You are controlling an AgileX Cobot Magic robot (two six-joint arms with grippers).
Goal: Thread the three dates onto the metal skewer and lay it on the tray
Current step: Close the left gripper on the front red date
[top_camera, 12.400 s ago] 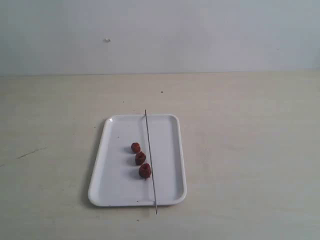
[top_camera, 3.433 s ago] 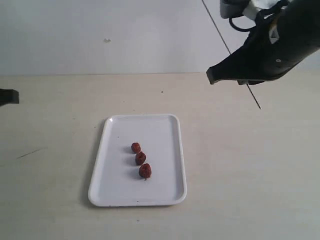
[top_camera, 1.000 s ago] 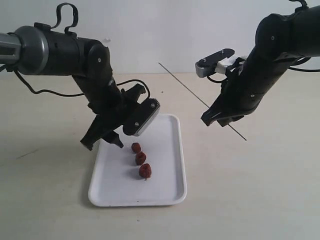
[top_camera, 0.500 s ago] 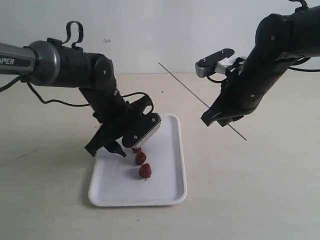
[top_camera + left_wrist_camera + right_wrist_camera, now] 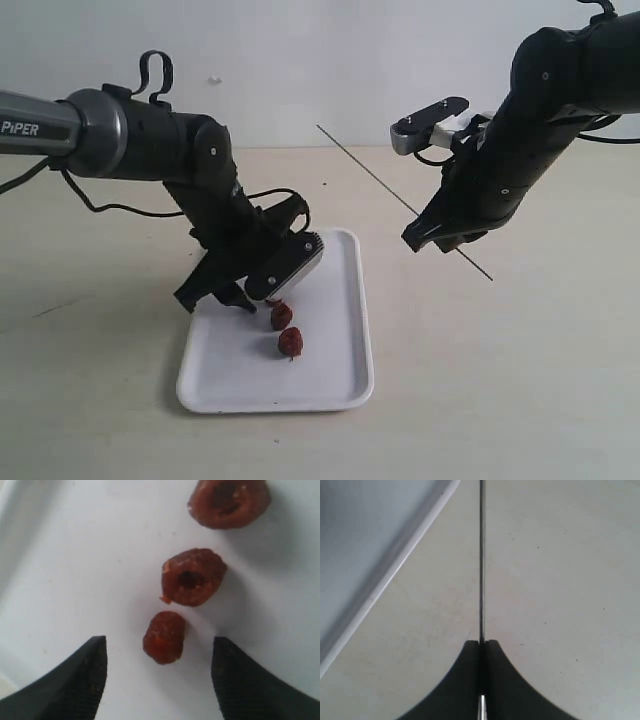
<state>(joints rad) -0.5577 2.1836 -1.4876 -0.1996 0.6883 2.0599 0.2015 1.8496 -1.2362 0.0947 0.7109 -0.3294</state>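
Your left claw [image 5: 252,296], jaws wide, straddles the end date [image 5: 164,637] of three on the tray [image 5: 340,385]. Your right claw [image 5: 481,645], clamped on the skewer [image 5: 481,555], hovers above the counter [image 5: 500,350]. Next, close and lift that date.

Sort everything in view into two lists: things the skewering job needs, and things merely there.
Job: three dates, metal skewer, tray, left gripper (open), right gripper (gripping the skewer).
Merely there: table, wall.
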